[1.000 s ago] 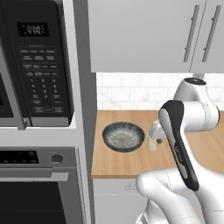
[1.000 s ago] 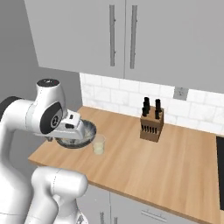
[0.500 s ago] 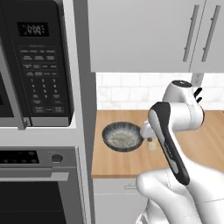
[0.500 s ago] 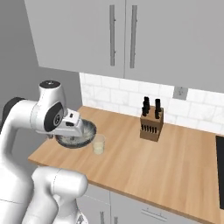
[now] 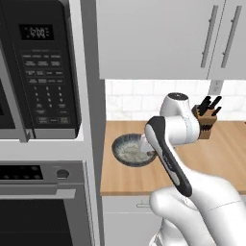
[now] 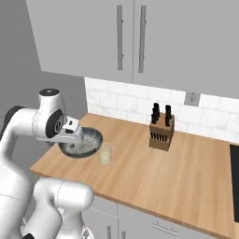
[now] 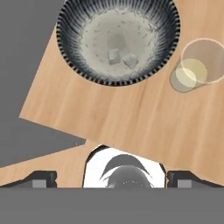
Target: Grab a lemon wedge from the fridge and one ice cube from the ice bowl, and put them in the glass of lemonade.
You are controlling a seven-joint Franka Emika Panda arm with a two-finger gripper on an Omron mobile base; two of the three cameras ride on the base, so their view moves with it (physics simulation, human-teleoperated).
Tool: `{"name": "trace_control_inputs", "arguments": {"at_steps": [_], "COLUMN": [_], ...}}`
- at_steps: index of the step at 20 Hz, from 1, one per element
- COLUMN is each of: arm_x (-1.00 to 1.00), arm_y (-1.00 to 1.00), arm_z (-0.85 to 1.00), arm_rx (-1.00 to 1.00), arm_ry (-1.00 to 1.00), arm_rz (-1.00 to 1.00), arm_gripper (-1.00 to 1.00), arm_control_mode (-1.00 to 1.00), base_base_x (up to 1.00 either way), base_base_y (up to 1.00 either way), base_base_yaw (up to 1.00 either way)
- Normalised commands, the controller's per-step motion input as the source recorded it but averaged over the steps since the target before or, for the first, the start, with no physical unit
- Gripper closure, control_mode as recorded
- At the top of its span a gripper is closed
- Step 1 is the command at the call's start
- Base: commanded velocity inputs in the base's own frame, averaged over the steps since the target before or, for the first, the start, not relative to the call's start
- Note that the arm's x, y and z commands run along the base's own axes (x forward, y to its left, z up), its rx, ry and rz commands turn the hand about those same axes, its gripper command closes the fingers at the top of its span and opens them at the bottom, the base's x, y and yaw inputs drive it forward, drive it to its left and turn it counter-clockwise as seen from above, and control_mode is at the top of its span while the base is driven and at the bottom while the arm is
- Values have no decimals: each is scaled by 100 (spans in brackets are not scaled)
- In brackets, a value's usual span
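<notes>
Jaws were spread wide and empty short of the bowl (image 7: 118, 41), the glass (image 7: 194, 65) just beside it. One ice cube (image 7: 114, 56) should be straddled squarely, its neighbour avoided.

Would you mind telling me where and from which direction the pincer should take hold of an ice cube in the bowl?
Probably from straight above. Two small ice cubes lie close together on the pale floor of the ice bowl, whose raised rim blocks any sideways approach. The open pincer should descend and close on one cube's two outer faces, those turned away from its neighbour, so only one is taken.
</notes>
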Motion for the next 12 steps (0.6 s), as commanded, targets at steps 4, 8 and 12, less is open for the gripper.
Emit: {"name": "trace_control_inputs", "arguments": {"at_steps": [4,8,12], "arm_x": [28,20,18], "arm_y": [0,0,0], "arm_z": [-30,-29,-22], "arm_rx": [0,-1,-2], "arm_ry": [1,1,4], "arm_rz": [8,13,16], "arm_gripper": [-100,-100,-100], "arm_control_mode": [-100,-100,-100], "base_base_x": [0,0,0], "base_base_y": [0,0,0], "base_base_yaw": [0,0,0]}}
